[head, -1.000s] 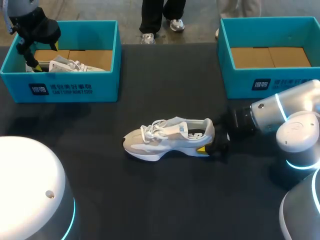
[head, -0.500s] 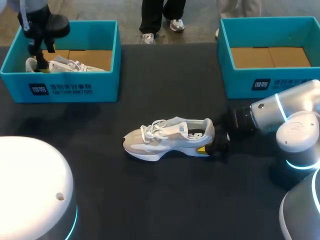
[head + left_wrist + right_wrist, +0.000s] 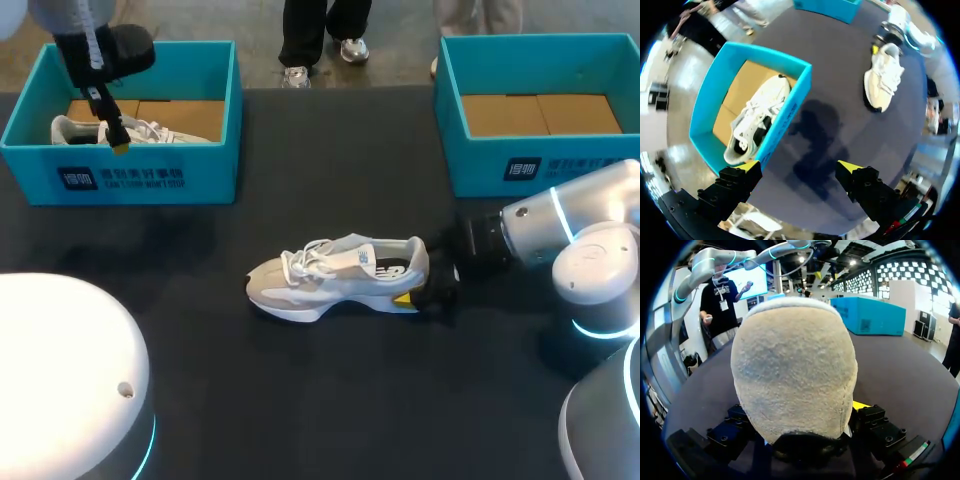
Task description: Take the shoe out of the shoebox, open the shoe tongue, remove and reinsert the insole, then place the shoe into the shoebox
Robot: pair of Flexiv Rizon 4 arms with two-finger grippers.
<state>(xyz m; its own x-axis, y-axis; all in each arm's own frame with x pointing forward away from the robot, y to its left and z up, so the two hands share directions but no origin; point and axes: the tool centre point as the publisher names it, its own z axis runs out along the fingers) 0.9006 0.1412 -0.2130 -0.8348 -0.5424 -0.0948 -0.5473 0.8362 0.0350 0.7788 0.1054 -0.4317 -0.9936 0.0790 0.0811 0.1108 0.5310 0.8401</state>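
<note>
Pale shoe (image 3: 335, 275) at centre, toe pointing left, right gripper (image 3: 412, 288) closed on its heel (a finger at either side), left gripper (image 3: 799, 167) wide open, empty, above far-left shoebox (image 3: 150, 180) holding another shoe (image 3: 140, 130)

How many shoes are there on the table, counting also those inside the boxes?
2. One shoe stands near the middle of the table. The other shoe lies inside the left shoebox. The right shoebox shows only bare floor, though its near wall hides a strip.

Fuzzy, suede-like cloth on the shoe (image 3: 794, 375) heel — matt table (image 3: 300, 400), smooth card shoebox (image 3: 210, 170).
</note>
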